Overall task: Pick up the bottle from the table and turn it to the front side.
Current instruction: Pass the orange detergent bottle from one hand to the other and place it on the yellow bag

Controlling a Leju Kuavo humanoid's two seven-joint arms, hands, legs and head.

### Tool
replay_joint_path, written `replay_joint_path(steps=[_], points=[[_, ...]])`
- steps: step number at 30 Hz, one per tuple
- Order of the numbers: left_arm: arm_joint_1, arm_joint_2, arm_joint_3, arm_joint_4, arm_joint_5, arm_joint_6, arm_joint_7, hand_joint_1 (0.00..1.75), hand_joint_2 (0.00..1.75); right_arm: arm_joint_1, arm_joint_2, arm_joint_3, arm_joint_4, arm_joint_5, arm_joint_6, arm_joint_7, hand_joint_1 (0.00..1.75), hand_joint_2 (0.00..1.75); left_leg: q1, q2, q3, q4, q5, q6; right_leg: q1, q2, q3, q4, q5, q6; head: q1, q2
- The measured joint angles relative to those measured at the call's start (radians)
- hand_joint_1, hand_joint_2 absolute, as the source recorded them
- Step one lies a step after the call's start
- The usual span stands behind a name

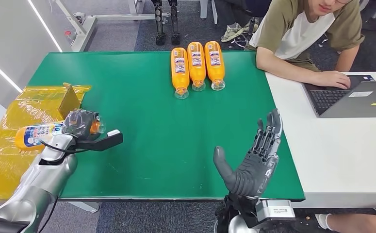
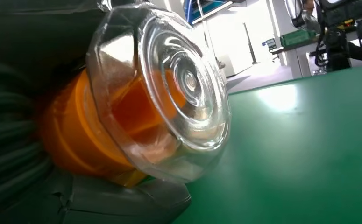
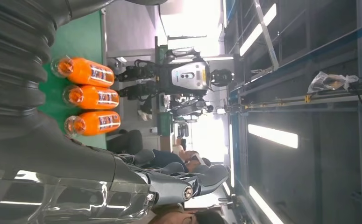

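On the green surface [image 1: 142, 131], far side, three finished bottles [image 1: 196, 66] lie in a row. At the near left edge the left robot hand [image 1: 80, 124] grips the task bottle [image 1: 36, 134] near its neck, body hanging over yellow plastic sheet [image 1: 11, 145]. Right robot hand [image 1: 253, 160] spread, holding nothing. Risk: one-ended grip (clear cap [image 2: 183, 88] looks slick) could let the bottle slip during turning.

The table [image 1: 142, 126] is green. On it, three orange bottles [image 1: 197, 65] have white and blue labels. Left of the table lies yellow plastic sheet [image 1: 11, 121]. Right of it, a white desk [image 1: 341, 155] carries a grey laptop [image 1: 355, 99].
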Motion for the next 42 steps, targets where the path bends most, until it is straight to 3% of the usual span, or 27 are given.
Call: replay_joint_path(steps=[9, 10, 13, 14, 23, 30, 33, 37, 42], points=[[0.010, -0.018, -0.039, 0.017, -0.034, -0.028, -0.017, 1.74, 1.75, -0.034, 0.004, 0.022, 0.031, -0.006, 0.000, 0.000, 0.00, 1.75, 0.000, 0.000, 0.000, 0.000, 0.000, 0.000, 0.000, 0.000, 0.000, 0.000, 0.000, 0.000, 0.000, 0.000], [0.010, -0.022, -0.043, 0.019, -0.037, -0.033, -0.014, 1.64, 1.75, -0.038, 0.005, 0.023, 0.035, -0.007, 0.000, 0.000, 0.00, 1.75, 0.000, 0.000, 0.000, 0.000, 0.000, 0.000, 0.000, 0.000, 0.000, 0.000, 0.000, 0.000, 0.000, 0.000], [0.010, -0.035, -0.052, 0.023, -0.038, -0.046, -0.002, 0.34, 1.75, -0.051, 0.008, 0.027, 0.042, -0.012, 0.000, 0.000, 0.00, 1.75, 0.000, 0.000, 0.000, 0.000, 0.000, 0.000, 0.000, 0.000, 0.000, 0.000, 0.000, 0.000, 0.000, 0.000], [0.010, -0.040, -0.053, 0.025, -0.035, -0.051, 0.004, 0.00, 1.75, -0.054, 0.009, 0.028, 0.045, -0.013, 0.000, 0.000, 0.00, 1.75, 0.000, 0.000, 0.000, 0.000, 0.000, 0.000, 0.000, 0.000, 0.000, 0.000, 0.000, 0.000, 0.000, 0.000], [0.010, -0.068, -0.050, 0.032, 0.037, -0.100, 0.022, 0.00, 1.75, -0.061, 0.014, 0.028, 0.066, -0.012, 0.000, 0.000, 0.00, 1.75, 0.000, 0.000, 0.000, 0.000, 0.000, 0.000, 0.000, 0.000, 0.000, 0.000, 0.000, 0.000, 0.000, 0.000], [0.007, -0.071, 0.007, 0.036, 0.150, -0.262, -0.074, 0.00, 1.75, -0.062, 0.014, 0.028, 0.075, -0.012, 0.002, 0.000, 0.00, 1.75, 0.000, 0.000, 0.000, 0.000, 0.000, 0.000, 0.000, -0.001, 0.000, 0.000, 0.000, 0.000, 0.000, 0.000], [0.005, -0.070, 0.017, 0.036, 0.163, -0.282, -0.086, 0.00, 1.75, -0.062, 0.014, 0.027, 0.076, -0.012, 0.003, 0.000, 0.00, 1.75, 0.000, -0.001, 0.000, 0.000, 0.000, 0.000, 0.000, -0.001, 0.000, 0.000, 0.000, 0.000, 0.000, 0.000], [-0.021, -0.044, 0.143, 0.036, 0.309, -0.478, -0.213, 0.00, 1.75, -0.060, 0.014, 0.024, 0.076, -0.003, 0.005, 0.000, 0.00, 1.75, 0.000, 0.000, 0.003, -0.001, 0.000, -0.001, 0.000, 0.000, 0.001, 0.002, 0.000, 0.000, 0.000, 0.000], [-0.024, -0.017, 0.230, 0.036, 0.409, -0.527, -0.324, 0.00, 1.75, -0.054, 0.014, 0.017, 0.076, 0.000, 0.007, 0.000, 0.00, 1.75, 0.000, 0.001, 0.003, -0.001, 0.001, -0.002, 0.000, 0.000, 0.000, 0.002, 0.000, -0.001, 0.000, 0.000]])
